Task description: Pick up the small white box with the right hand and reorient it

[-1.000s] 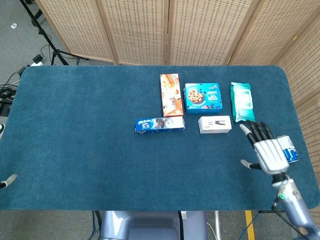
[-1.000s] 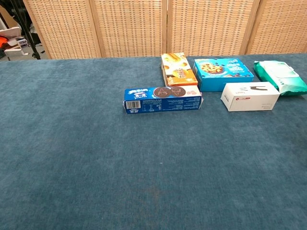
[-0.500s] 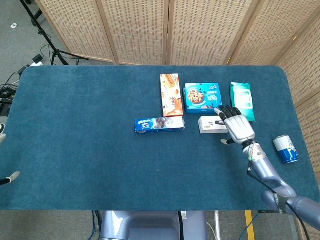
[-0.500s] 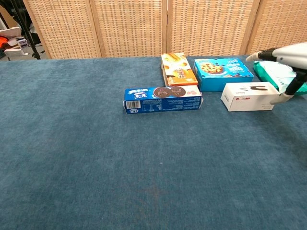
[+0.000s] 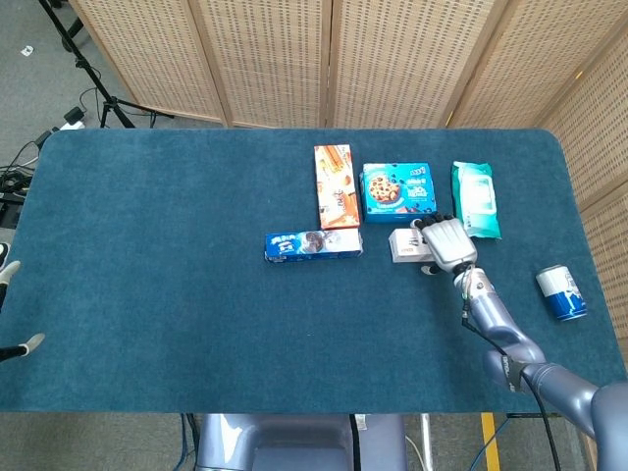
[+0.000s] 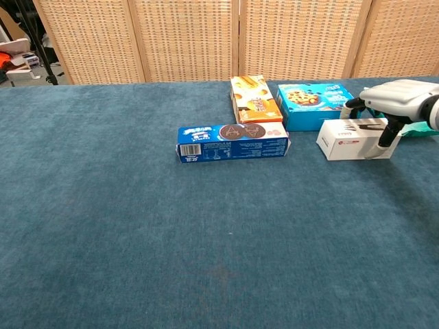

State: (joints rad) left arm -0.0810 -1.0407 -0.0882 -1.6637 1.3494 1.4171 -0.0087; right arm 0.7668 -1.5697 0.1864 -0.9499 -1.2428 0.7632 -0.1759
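My right robot hand (image 5: 444, 238) clasps the 1 white box (image 6: 345, 139); 3 other boxes, 1 pack, 1 can share the counter (image 5: 167, 255).

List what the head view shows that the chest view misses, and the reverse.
Head view only: a blue can near the table's right edge, the right forearm, and the left hand's fingers at the frame's left edge. Chest view only: an orange thing in the background at the upper left. Both: the right hand on the white box, the cookie boxes, and the green pack.
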